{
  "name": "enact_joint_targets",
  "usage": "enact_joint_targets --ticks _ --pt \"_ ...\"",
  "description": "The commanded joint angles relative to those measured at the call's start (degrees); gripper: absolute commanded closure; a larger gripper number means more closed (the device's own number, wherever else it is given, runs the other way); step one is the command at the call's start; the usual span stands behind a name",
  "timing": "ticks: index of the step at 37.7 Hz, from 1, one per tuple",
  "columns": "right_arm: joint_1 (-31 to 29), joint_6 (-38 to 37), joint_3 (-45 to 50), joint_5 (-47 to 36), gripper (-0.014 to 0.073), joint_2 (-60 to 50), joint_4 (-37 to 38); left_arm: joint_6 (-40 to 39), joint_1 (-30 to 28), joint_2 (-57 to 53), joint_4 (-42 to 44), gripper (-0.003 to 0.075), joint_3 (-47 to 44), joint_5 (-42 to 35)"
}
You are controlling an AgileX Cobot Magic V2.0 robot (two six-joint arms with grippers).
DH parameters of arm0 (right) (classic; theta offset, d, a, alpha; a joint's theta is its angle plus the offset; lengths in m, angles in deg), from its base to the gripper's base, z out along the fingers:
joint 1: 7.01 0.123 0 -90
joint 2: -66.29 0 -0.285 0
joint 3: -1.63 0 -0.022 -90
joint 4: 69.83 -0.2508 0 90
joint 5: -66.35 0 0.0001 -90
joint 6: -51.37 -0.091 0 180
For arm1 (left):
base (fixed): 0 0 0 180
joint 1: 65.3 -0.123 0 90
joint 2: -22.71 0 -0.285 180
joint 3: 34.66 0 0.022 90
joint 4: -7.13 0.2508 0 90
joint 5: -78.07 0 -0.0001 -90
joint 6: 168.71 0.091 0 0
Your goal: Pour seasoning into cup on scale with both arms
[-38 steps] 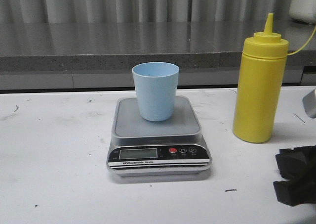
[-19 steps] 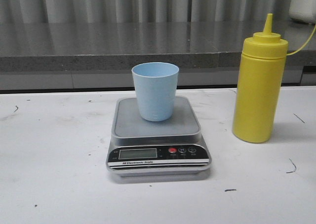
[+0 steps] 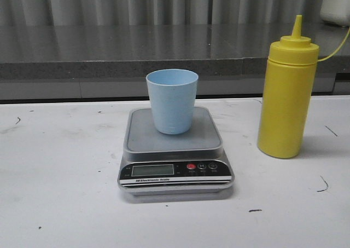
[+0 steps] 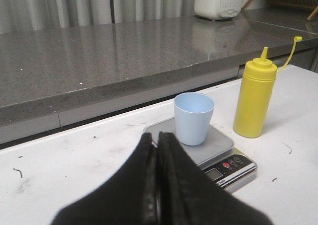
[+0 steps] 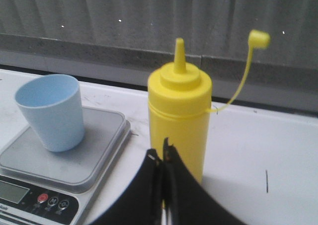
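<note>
Both wrist views alone show each tool pressed together, left tool (image 4: 158, 150) and right tool (image 5: 163, 158).

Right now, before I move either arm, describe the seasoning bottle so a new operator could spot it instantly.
Start at the silver scale in the middle of the white table, with the pale blue cup on its platform. Look to the right of the scale: the seasoning bottle stands upright there, apart from it. It is the only yellow thing, taller than the cup, with a pointed nozzle and a thin tether.
</note>
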Motion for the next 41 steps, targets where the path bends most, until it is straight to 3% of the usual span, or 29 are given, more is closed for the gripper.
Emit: enact_joint_targets --ticks 1,20,41 --pt "-0.3 4.6 -5.2 5.5 0.0656 -5.9 0.5 -0.4 0.0 0.6 -0.7 0.074 1.5 -5.0" --pt "-1.5 6.1 -7.4 23.9 0.0656 -30.4 0.6 -0.4 0.0 0.6 -0.7 0.074 1.5 -5.0" --pt "-1.5 6.1 -7.4 24.5 0.0656 -32.8 0.7 -0.4 0.0 0.6 -0.7 0.074 1.5 -5.0"
